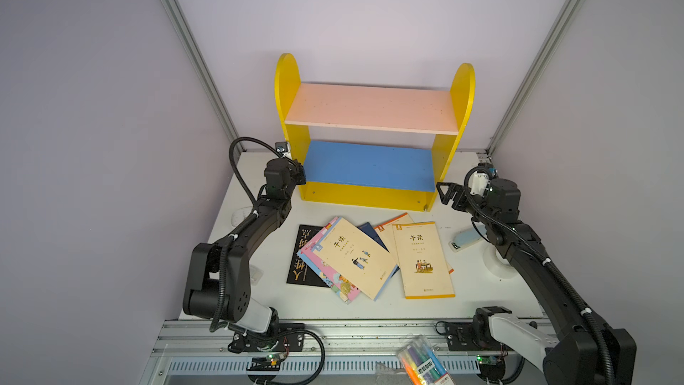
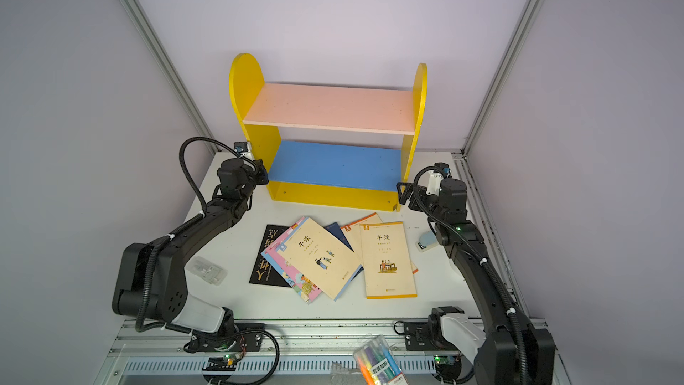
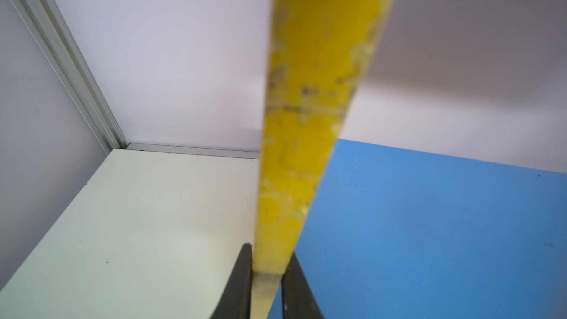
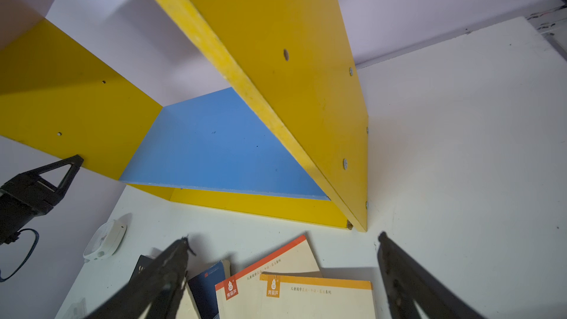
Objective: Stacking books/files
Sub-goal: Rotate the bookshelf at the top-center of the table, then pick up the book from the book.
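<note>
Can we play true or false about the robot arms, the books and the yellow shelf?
1. The left gripper is pinching the yellow side panel. True.
2. Books are standing on the blue board. False: nothing is on it; the books lie flat on the table.
3. The right gripper is open and holds nothing. True.
4. The black book lies on top of the pile. False: it is partly under the pink cartoon book.

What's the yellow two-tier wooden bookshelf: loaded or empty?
Empty: both top views show the yellow bookshelf's pink board and blue board bare; paperbacks lie on the table.
</note>
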You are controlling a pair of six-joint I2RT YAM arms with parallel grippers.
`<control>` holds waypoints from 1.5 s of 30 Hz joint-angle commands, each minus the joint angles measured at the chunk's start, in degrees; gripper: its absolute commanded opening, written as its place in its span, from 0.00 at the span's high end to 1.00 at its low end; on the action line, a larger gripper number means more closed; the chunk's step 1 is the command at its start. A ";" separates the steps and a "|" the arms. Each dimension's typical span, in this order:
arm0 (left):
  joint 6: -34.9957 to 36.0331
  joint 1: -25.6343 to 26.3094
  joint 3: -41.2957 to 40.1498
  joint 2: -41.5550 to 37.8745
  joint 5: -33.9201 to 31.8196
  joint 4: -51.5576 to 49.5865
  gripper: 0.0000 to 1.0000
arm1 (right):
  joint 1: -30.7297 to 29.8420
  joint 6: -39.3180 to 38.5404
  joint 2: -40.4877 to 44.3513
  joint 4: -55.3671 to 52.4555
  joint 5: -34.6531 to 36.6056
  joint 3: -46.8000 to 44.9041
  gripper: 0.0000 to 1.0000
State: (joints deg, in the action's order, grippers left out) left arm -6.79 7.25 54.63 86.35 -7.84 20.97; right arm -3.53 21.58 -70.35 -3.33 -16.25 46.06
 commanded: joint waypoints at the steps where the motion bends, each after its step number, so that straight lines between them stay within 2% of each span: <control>1: -1.28 1.03 -0.71 -1.61 3.13 3.71 0.93 | -0.16 -0.67 -0.48 2.45 -0.35 0.52 0.02; 6: -1.48 2.82 -1.26 -3.50 2.41 2.32 1.00 | -0.17 -0.75 -0.98 2.73 0.33 0.78 0.02; 15: -3.37 6.88 -4.15 -8.81 -2.31 -2.34 1.00 | -0.21 -0.75 -2.56 1.75 1.31 1.00 0.02; 22: -4.27 7.08 -6.46 -11.98 -7.79 -7.94 1.00 | -2.44 -2.88 -2.98 -1.72 1.85 1.94 0.02; 23: -4.18 7.08 -6.85 -12.38 -8.19 -8.43 0.97 | -3.39 -3.65 -3.10 -2.63 2.38 2.31 0.02; 24: -4.36 7.02 -7.19 -12.81 -8.52 -9.02 0.80 | -4.60 -4.59 -3.13 -3.73 2.70 2.82 0.02; 25: -4.67 7.06 -7.42 -13.38 -8.60 -9.51 0.56 | -5.73 -5.40 -3.37 -4.70 2.64 3.27 0.02; 27: -5.02 7.07 -8.07 -14.73 -8.00 -10.32 0.38 | -7.79 -6.62 -4.06 -6.29 1.29 4.35 0.02; 29: -6.60 7.02 -8.73 -16.29 -7.93 -11.95 0.14 | -9.47 -6.99 -5.28 -6.51 -1.62 4.77 0.02; 31: -8.71 7.04 -9.64 -18.44 -7.33 -13.86 0.03 | -11.83 -7.78 -6.92 -6.64 -3.98 5.07 0.02; 38: -21.16 8.79 -13.12 -26.67 -2.06 -27.73 0.03 | -22.51 -11.16 -15.75 -8.93 -3.65 8.47 0.02; 42: -26.08 14.31 -14.19 -28.10 0.66 -35.50 0.03 | -26.68 -10.91 -21.48 -8.38 -5.78 11.05 0.02; 45: -30.12 19.65 -14.57 -28.07 0.16 -40.65 0.03 | -29.36 -10.67 -25.72 -8.70 -6.51 13.46 0.02</control>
State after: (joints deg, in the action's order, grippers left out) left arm -30.94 23.90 40.42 58.46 -8.82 -11.79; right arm -31.16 11.22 -93.21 -12.60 -21.19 57.41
